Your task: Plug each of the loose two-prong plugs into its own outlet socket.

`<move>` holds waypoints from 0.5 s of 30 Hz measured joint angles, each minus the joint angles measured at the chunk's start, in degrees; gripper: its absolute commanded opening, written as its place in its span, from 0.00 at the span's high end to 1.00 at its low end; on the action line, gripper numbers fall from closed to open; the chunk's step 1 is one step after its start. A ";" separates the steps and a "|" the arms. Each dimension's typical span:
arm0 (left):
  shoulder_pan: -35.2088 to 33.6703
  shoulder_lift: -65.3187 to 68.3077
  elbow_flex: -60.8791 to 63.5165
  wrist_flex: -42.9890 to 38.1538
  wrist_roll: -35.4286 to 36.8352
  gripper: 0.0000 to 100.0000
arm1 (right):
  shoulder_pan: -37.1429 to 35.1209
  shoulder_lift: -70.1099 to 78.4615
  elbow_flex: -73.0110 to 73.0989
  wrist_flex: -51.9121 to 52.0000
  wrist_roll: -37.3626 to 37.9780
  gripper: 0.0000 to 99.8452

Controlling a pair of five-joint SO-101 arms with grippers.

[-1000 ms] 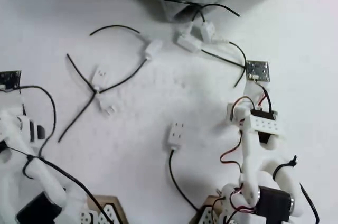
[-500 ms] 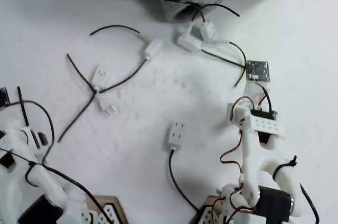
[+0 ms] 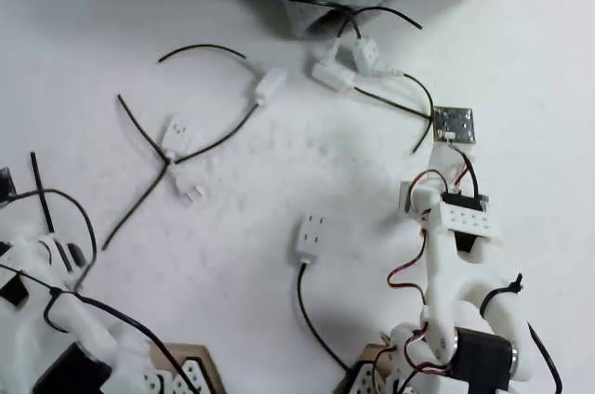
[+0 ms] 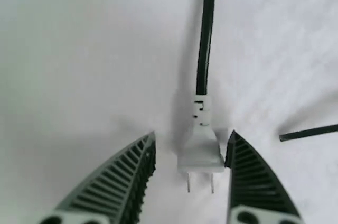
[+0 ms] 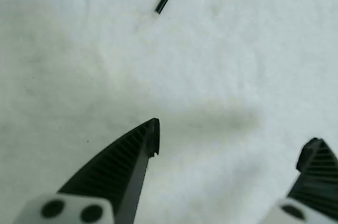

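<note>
White plug (image 4: 200, 150), well apart from bare socket (image 3: 311, 234), lies between my spread left fingers (image 4: 129, 176); right fingers (image 5: 124, 174) spread near socket; insertion not yet done.

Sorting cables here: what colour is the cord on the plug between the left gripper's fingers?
Black cord on a white two-prong plug; clearest in the left wrist view.

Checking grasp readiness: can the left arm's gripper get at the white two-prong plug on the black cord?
Probably yes. The left gripper is open, and the white two-prong plug on its black cord lies flat between the two ribbed fingers, nearer one of them, with nothing in the way.
</note>
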 measured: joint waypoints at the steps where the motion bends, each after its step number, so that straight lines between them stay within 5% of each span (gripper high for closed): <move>1: -0.35 0.00 0.62 -0.62 0.00 0.77 | 0.00 0.00 0.00 0.00 0.00 0.60; 15: -4.40 -1.14 3.16 -4.31 0.18 0.77 | 0.00 0.00 0.00 0.00 0.00 0.60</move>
